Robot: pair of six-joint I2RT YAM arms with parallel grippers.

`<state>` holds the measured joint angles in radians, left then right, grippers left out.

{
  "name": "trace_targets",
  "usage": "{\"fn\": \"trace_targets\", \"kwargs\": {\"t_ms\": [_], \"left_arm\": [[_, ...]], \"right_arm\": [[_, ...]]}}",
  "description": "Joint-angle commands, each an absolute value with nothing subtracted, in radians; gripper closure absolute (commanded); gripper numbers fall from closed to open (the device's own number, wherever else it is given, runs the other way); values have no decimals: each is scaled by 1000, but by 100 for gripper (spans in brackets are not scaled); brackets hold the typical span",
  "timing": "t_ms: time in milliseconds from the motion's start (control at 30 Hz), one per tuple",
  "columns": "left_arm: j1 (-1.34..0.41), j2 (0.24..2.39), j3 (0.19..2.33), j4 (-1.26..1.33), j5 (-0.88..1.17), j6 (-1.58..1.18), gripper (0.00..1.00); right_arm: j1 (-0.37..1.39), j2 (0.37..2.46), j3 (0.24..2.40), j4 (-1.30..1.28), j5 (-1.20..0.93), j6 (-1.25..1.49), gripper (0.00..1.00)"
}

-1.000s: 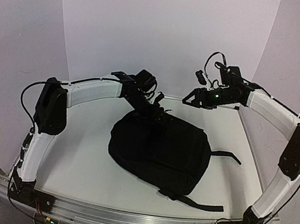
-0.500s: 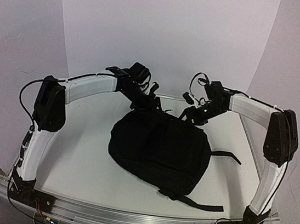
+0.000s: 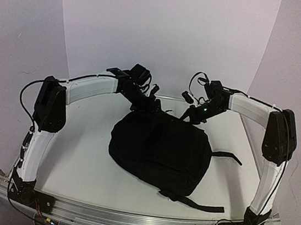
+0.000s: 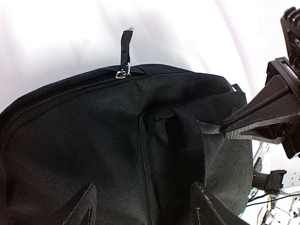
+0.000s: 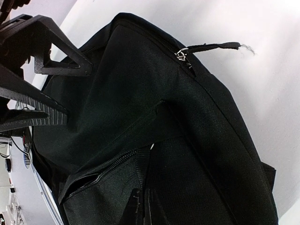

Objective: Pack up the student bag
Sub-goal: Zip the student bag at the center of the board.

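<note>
Both at the top of the student bag (image 3: 159, 150)
Your left gripper (image 4: 143, 194) gapes wide over its fabric; your right gripper (image 4: 226, 129) is closed at its webbing (image 4: 208, 125); the bag lies on the table (image 3: 77, 164)

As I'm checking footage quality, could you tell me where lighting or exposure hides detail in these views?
Top external view: even, soft light, but the student bag reads as a flat black mass. Left wrist view: the white background is blown out, while the zipper pull is sharp. Right wrist view: the background is likewise overexposed, and the bag weave is crisp.
</note>
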<state>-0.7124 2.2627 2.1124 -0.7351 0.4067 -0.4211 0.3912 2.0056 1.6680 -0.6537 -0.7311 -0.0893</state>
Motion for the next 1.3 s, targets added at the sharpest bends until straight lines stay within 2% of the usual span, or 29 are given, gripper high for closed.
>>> {"fn": "trace_targets", "kwargs": {"t_ms": [0, 100, 400, 667, 733, 833, 967, 1067, 1267], "left_arm": [[-707, 2259, 2152, -752, 382, -398, 30], [-706, 2282, 2196, -764, 364, -392, 26], [-698, 2445, 2433, -868, 199, -393, 0], [-698, 2522, 2468, -880, 149, -361, 1], [-696, 2538, 2473, -903, 129, -358, 9], [-686, 2538, 2446, -951, 83, -388, 31], [-659, 2421, 2223, -940, 50, -482, 54], [-655, 2257, 1986, -851, 58, -545, 63], [-655, 1995, 1592, -749, 107, -654, 70]], "right_arm": [[388, 1982, 1692, -671, -760, -86, 100], [396, 1954, 1700, -679, -764, -81, 100], [467, 1858, 1677, -706, -700, -88, 100], [523, 1814, 1545, -717, -617, -99, 100], [528, 1816, 1520, -715, -592, -101, 100], [529, 1841, 1527, -707, -550, -102, 100], [529, 1895, 1595, -685, -499, -114, 100], [529, 1964, 1670, -669, -486, -112, 100], [563, 2093, 1838, -664, -535, -95, 100]]}}
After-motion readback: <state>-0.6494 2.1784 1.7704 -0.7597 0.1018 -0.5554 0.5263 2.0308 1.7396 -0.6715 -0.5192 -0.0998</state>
